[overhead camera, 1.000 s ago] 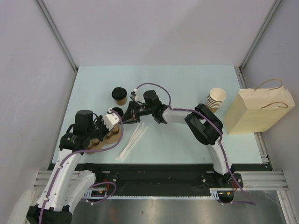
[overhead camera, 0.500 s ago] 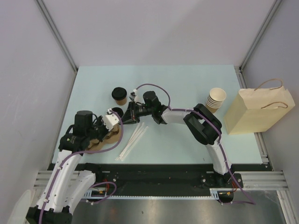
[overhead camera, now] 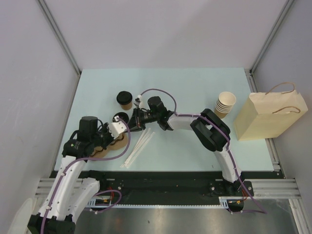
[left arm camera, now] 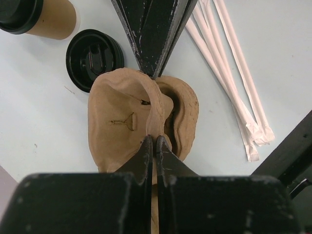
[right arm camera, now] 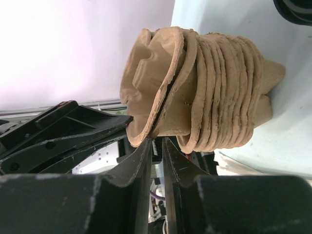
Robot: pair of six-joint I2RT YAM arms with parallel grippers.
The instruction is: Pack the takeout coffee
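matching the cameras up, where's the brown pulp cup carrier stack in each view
Top external: cup carrier stack at lower left, partly hidden.
Left wrist: the stack fills the centre.
Right wrist: the stack at centre, seen edge-on.
Landmark: loose black lid, just beside it in the top external and left wrist views.

both grippers at carrier stack point(left arm camera: 122, 122)

One coffee point(overhead camera: 125, 99), perhaps four straws point(overhead camera: 138, 146)
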